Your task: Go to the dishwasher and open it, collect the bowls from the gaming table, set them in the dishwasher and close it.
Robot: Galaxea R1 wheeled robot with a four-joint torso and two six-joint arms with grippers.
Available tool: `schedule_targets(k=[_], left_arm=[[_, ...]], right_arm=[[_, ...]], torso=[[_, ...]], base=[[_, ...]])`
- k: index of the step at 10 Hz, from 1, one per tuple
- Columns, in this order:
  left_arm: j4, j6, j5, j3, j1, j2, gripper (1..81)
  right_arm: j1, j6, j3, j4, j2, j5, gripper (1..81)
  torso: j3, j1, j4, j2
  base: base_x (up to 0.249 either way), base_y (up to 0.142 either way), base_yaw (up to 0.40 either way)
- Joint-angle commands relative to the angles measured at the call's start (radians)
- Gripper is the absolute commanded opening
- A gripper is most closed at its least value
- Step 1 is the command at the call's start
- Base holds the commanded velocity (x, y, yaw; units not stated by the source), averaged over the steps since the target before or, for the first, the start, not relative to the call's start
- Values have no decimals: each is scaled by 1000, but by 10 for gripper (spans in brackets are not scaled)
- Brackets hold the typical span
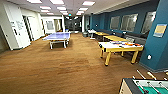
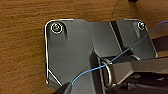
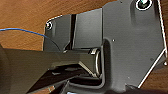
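The gaming table, with a glossy white top and yellow rim and legs, stands to the right of the middle of the head view, against a blue wall. On its far end lie small orange and red things, too blurred to tell whether they are the bowls. The dishwasher is out of view. Both wrist views look down on brown wood-look floor past the robot's own dark plate.
A blue table-tennis table stands in the middle distance on the left. A green-field football table sits at the near right corner. Yellow-wood tables line the right wall. White cabinets stand on the left. Open brown floor stretches ahead.
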Motion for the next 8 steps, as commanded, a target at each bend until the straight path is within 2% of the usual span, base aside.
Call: schedule_targets(k=[1, 8], left_arm=[[-1, 0, 46, 4, -37, -10, 811], [-1, 1, 46, 4, -37, -10, 811]], right_arm=[[44, -4, 10, -11, -10, -55, 811], [42, -2, 4, -3, -8, -55, 811]], torso=[[0, 0, 0, 0], [0, 0, 0, 0]], base=[[196, 0, 0], [196, 0, 0]])
